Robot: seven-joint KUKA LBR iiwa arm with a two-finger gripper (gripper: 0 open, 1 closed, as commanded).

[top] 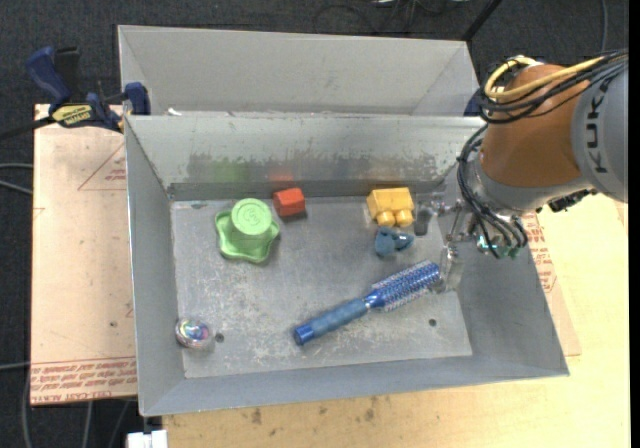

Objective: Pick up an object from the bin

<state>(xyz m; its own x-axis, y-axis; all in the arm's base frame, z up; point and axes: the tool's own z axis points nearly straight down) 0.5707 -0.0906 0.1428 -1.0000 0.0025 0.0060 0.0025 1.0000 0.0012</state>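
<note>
My gripper [450,256] hangs low at the right side of the bin, just above the bristled head of a blue hairbrush [368,304] that lies slanted across the floor with its handle pointing to the lower left. A small blue toy piece [392,242] lies to the left of the gripper. Behind that piece, a yellow block [390,204] sits near the back wall. Nothing shows in the gripper's grasp.
A small red cube [290,201] rests by the back wall. A green lobed lid [247,229] lies at the left, and a small shiny ball [193,333] sits in the front left corner. The arm with its orange cover comes in over the right rim.
</note>
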